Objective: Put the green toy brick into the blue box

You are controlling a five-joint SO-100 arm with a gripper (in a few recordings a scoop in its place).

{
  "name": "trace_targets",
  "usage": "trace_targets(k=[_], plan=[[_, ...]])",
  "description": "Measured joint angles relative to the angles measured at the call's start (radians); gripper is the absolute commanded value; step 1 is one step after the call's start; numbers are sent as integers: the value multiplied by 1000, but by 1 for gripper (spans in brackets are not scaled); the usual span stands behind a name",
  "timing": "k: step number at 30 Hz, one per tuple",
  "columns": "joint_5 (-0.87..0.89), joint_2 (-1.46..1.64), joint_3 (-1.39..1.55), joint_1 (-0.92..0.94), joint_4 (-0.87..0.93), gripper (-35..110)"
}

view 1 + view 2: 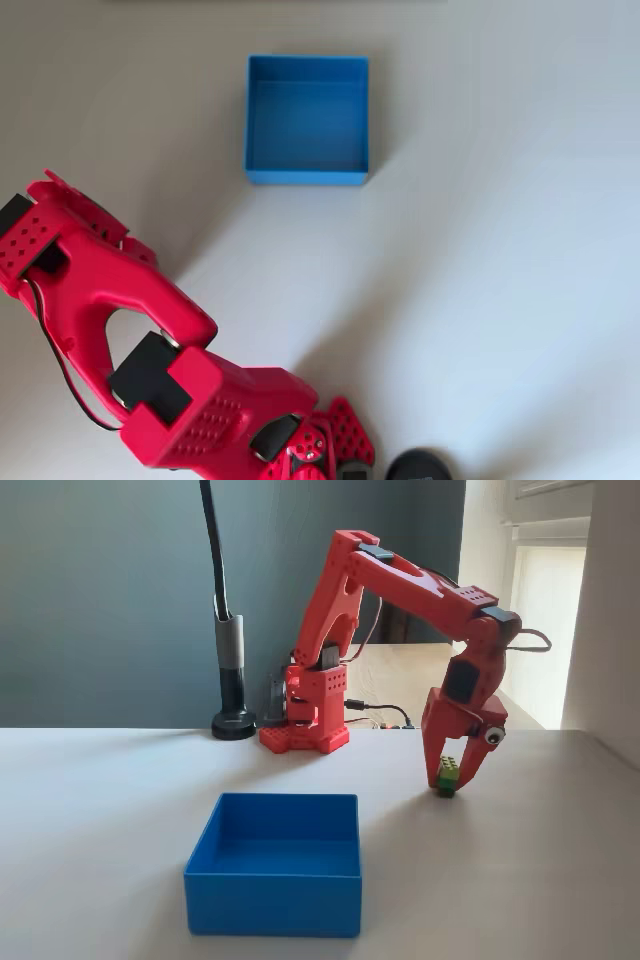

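In the fixed view my red gripper (448,786) points straight down, to the right of the blue box (272,905). Its jaws are shut on the green toy brick (447,771), a small lime-green piece whose lower end sits at or just above the table; I cannot tell which. The brick is about one box width away from the box. The blue box (306,177) is empty and lies at the top centre of the overhead view. There my red arm (110,290) reaches to the left edge and covers whatever is under it.
The arm's base (305,735) stands at the back of the table. Beside it is a black pole on a round foot (233,723), with cables behind. The same foot (420,466) shows at the bottom edge of the overhead view. The pale table (100,810) is bare around the box.
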Motion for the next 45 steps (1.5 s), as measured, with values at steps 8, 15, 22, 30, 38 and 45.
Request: trace_targets(k=[8,15,22,30,38,45], plan=[[117,0,-28,-20,0,0],[187,-3,-100,-38,-17,0],[262,46,-166,-40,-18,0],[345,265,-166,-9,-87,0],[379,431,-164,161,-212,0],[370,460,-75,422,-281,0]])
